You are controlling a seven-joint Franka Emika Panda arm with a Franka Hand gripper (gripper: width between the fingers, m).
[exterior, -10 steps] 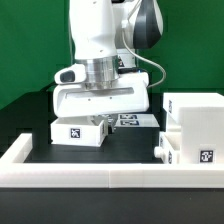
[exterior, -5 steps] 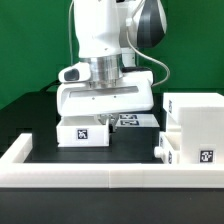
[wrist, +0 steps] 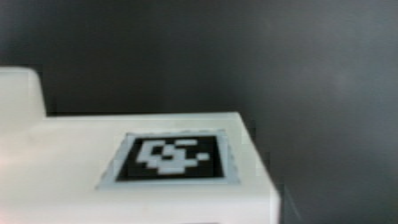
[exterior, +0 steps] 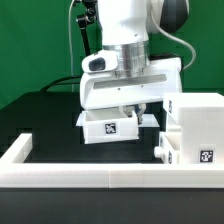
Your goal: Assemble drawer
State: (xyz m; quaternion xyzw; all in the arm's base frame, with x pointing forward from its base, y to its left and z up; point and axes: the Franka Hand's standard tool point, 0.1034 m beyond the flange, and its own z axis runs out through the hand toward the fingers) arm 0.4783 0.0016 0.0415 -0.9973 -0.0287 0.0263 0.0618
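My gripper (exterior: pixel 122 110) is shut on a small white tray (exterior: pixel 110 128) with a black-and-white tag on its front. It holds the tray a little above the black table, just at the exterior view's left of the tall white casing (exterior: pixel 197 118). A second small tray (exterior: pixel 168 150) sticks out of the casing's lower left side. In the wrist view the held tray's white wall and tag (wrist: pixel 173 158) fill the lower part, with the dark table behind. My fingertips are hidden there.
A long low white rail (exterior: pixel 100 176) borders the table's front and left side (exterior: pixel 18 150). The marker board is mostly hidden behind the held tray. A green backdrop stands behind the arm.
My gripper has lifted the small tray off the table and carried it toward the exterior view's right, close to the casing.
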